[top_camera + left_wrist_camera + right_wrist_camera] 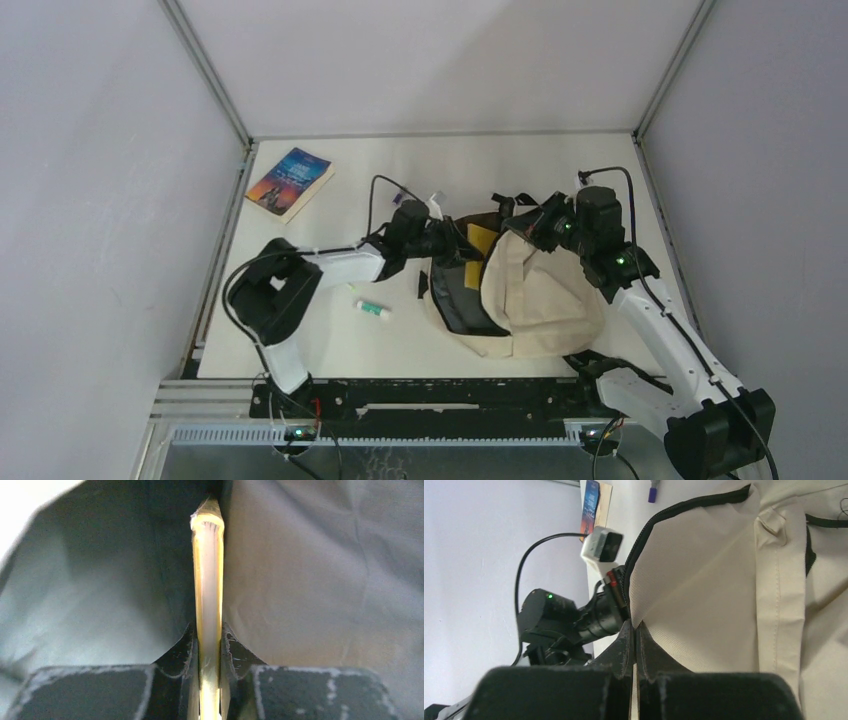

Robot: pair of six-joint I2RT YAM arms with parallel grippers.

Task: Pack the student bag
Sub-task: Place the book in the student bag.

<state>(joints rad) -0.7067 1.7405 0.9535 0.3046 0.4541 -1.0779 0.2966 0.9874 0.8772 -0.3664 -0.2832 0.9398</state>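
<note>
The student bag (545,300), cream canvas with black zip trim, lies at mid-table with its mouth facing left. My right gripper (522,228) is shut on the edge of the bag's upper flap (704,595) and holds it lifted; in the right wrist view the jaws (636,630) pinch the cream cloth just below the zip. My left gripper (462,246) reaches into the opening, shut on a thin yellow notebook (481,238). The left wrist view shows that notebook (207,580) edge-on between the fingers, with the bag's dark lining (320,580) on both sides.
A paperback with a blue and orange cover (290,182) lies at the back left of the table. A small green and white tube (373,309) rests left of the bag, near my left arm. A purple-capped item (652,492) lies on the table beyond the bag. Grey walls enclose the table on three sides.
</note>
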